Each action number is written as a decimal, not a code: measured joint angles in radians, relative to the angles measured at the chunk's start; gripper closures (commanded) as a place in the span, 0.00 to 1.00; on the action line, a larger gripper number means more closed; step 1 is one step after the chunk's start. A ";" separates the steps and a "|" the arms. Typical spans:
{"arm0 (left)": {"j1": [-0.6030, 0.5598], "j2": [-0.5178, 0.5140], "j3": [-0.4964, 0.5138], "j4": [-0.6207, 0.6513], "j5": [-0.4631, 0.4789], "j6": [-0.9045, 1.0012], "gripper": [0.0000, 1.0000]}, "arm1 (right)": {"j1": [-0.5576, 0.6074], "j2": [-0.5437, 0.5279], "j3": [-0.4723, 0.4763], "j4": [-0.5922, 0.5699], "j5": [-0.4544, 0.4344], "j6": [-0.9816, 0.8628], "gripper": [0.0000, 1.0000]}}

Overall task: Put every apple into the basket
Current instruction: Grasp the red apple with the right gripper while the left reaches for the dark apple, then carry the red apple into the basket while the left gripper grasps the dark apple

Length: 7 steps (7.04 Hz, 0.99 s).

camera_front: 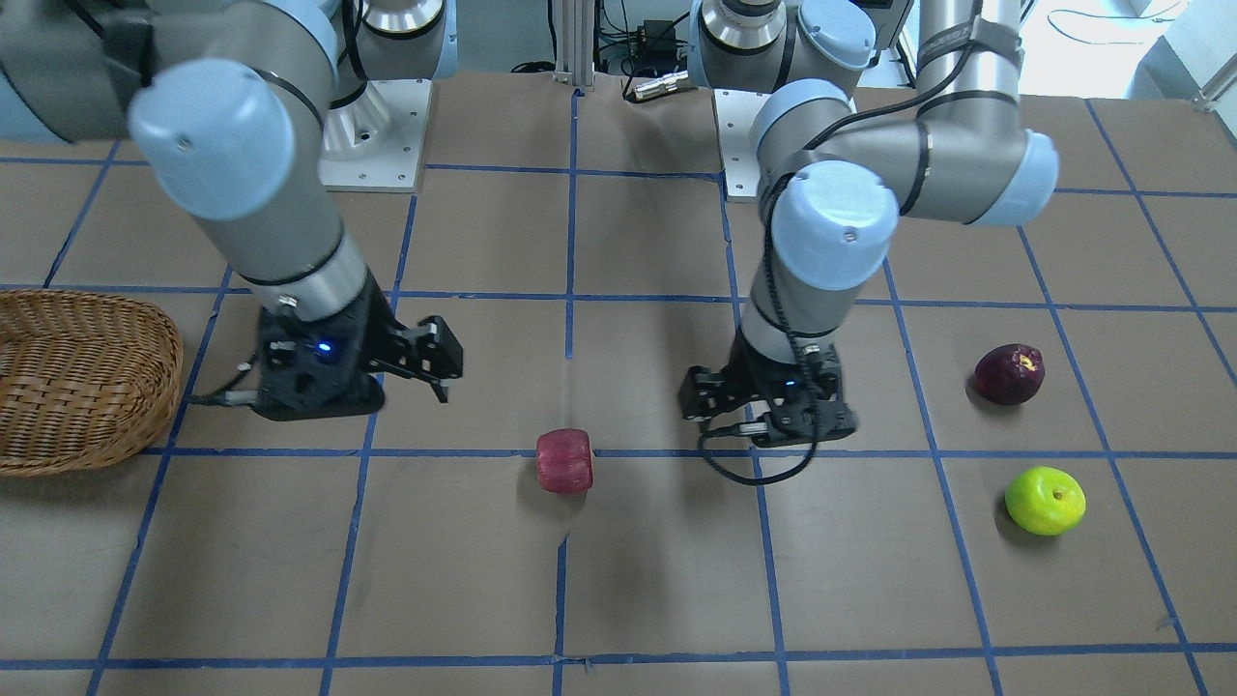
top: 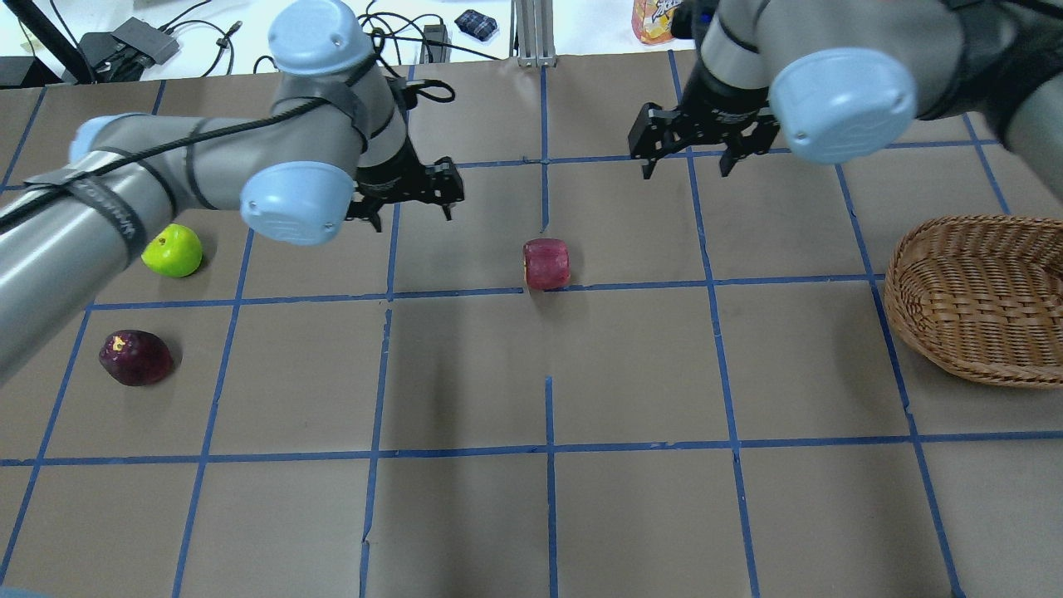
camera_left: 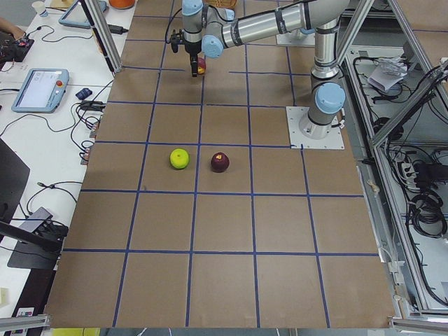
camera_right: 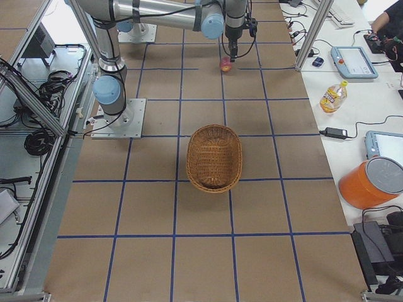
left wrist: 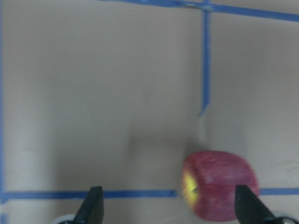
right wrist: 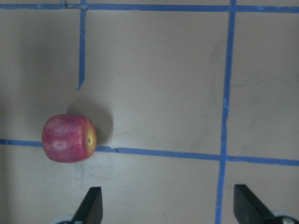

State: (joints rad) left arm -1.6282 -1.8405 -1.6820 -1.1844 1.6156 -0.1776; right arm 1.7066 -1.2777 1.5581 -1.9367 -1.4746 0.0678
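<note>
The red apple [top: 546, 263] lies on its side at the table's middle, also in the front view [camera_front: 565, 461]. My left gripper [top: 411, 212] is open and empty, hovering to the apple's left; its wrist view shows the apple [left wrist: 219, 191] near the right finger. My right gripper [top: 686, 166] is open and empty, right of the apple, which its wrist view [right wrist: 69, 138] shows at the left. The yellow-green apple [top: 173, 250] and dark purple apple [top: 135, 358] lie at the far left. The wicker basket [top: 972, 299] stands empty at the right edge.
Blue tape lines grid the brown table top. The arms' base plates [camera_front: 372, 135] stand at the robot's side of the table. A side bench beyond the far edge holds a bottle [camera_right: 332, 95], cables and tablets.
</note>
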 measured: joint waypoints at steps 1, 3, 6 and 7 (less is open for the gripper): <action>0.089 0.051 -0.021 -0.076 0.041 0.128 0.00 | 0.064 0.073 -0.001 -0.081 0.000 0.065 0.00; 0.296 0.103 -0.105 -0.107 0.062 0.340 0.00 | 0.154 0.177 0.001 -0.187 -0.012 0.183 0.00; 0.587 0.089 -0.206 -0.036 0.064 0.612 0.00 | 0.198 0.264 0.008 -0.257 -0.014 0.212 0.00; 0.620 0.086 -0.214 -0.008 0.066 0.682 0.00 | 0.202 0.283 0.008 -0.273 -0.014 0.212 0.59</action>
State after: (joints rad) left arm -1.0085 -1.7549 -1.8959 -1.1919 1.6818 0.5043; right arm 1.9088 -0.9948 1.5665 -2.2098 -1.4887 0.2796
